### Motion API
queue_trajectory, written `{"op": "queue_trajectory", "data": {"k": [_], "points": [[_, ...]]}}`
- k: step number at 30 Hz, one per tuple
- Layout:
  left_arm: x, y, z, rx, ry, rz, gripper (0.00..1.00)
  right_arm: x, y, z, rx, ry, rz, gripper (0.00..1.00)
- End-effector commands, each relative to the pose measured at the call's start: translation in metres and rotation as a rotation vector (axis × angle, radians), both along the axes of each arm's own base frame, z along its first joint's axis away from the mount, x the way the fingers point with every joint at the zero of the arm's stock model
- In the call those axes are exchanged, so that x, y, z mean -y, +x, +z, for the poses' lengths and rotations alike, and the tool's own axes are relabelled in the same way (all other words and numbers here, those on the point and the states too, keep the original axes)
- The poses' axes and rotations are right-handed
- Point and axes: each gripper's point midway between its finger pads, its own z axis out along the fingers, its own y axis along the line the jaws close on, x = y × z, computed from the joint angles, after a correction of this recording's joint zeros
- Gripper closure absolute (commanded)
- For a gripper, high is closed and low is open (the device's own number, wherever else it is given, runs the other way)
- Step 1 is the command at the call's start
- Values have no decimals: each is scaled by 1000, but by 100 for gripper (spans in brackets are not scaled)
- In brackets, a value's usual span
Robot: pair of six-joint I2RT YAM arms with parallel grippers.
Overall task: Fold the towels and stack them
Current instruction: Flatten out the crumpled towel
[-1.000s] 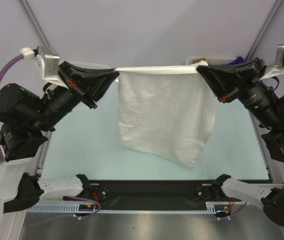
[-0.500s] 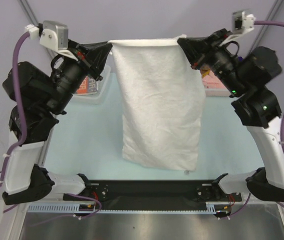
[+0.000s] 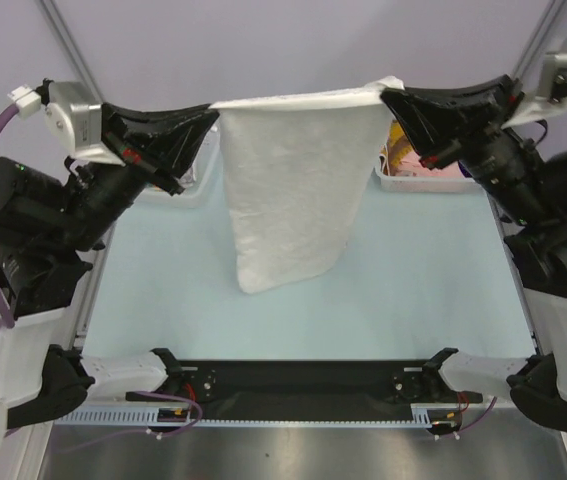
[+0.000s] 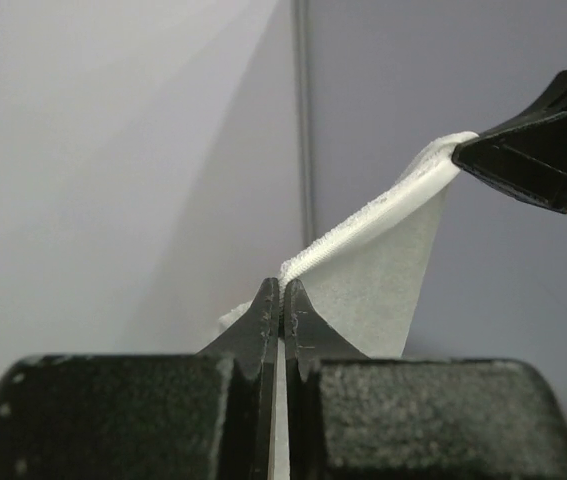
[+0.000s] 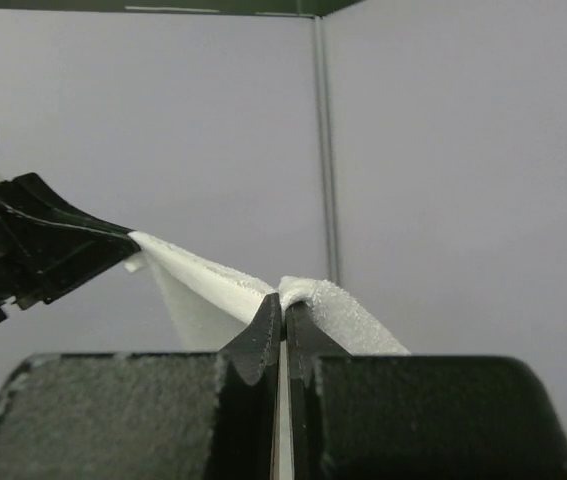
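While the white towel [image 3: 288,190] hangs at upper centre of the top view, its top corners clamped tight in the left gripper [image 3: 213,113] and right gripper [image 3: 384,96], treat it as light, limp cloth best held by corners.

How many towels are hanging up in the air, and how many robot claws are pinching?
White towel: 1
Claws shut on it: 2, the left gripper and the right gripper
Total: 3
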Motion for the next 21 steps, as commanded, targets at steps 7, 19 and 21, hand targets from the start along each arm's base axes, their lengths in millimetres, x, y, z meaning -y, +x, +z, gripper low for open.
{"op": "queue_trajectory", "data": {"k": [7, 19, 21], "points": [[-88, -65, 75, 266, -221, 79, 100, 59, -57, 57, 211, 148, -79, 100], [-95, -74, 101, 350, -259, 84, 100, 60, -51, 66, 246, 145, -121, 100], [-82, -52, 94, 310, -226, 127, 100, 45, -19, 53, 187, 106, -152, 100]]}}
